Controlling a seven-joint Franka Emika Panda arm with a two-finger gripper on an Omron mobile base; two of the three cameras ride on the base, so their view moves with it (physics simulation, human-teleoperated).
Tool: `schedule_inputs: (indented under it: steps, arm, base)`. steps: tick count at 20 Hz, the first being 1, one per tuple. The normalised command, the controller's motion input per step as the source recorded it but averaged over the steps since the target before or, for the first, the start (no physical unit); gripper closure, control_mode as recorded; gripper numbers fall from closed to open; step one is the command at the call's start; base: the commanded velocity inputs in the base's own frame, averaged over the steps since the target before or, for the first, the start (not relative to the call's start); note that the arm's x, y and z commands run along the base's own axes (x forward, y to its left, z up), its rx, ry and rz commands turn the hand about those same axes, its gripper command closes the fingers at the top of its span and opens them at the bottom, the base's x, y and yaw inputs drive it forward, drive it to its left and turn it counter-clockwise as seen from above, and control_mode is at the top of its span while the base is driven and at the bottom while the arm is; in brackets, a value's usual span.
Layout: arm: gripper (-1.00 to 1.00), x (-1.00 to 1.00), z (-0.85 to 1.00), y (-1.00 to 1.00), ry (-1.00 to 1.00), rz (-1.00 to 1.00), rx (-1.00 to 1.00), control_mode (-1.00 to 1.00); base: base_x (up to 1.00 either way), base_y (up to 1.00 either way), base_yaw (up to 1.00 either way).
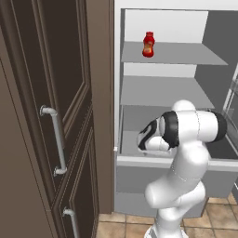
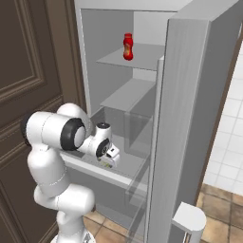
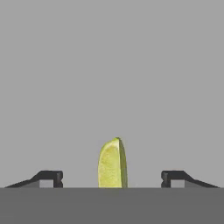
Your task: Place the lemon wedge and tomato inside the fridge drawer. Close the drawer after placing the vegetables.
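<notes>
The claw (image 3: 112,177) hangs open inside the drawer (image 2: 124,167). The lemon wedge (image 3: 113,164) stands between its tips, touching neither.

— What is showing between the fingertips (image 3: 51,178)?

— The lemon wedge (image 3: 112,164) is standing upright on a plain grey surface, its pale yellow-green flesh facing left and its darker rind edge running down the right.

— Is the gripper (image 3: 112,179) touching it?

— No. The two dark tips are sitting wide apart, one on each side, each well clear of the wedge.
</notes>
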Motion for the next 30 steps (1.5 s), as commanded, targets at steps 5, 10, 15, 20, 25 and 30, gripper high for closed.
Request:
schedule_inputs:
  steps: [5,10,15,20,25,30]
  arm:
    - [-1.00,0.02,0.86,0.00,0.00,0.01,-0.03,-1.00]
    - [-1.00,0.00,0.91,0.00,-0.01,0.00,-0.05,-1.00]
    - [-1.00,-0.44,0.75,0.09,-0.11,0.00,-0.05,-1.00]
    - [-1.00,-0.97,0.57,0.40,-0.17,0.00,-0.05,-1.00]
    - [-1.00,-1.00,0.54,0.39,-0.15,0.00,-0.04,-1.00]
    - [-1.00,-1.00,0.58,0.26,-0.15,0.00,-0.02,-1.00]
  base:
    - [0.00,0.00,0.00]
    - [0.00,0.00,0.00]
    - [0.00,0.00,0.00]
    - [0.00,0.00,0.00]
    - [0.00,0.00,0.00]
    - [0.00,0.00,0.00]
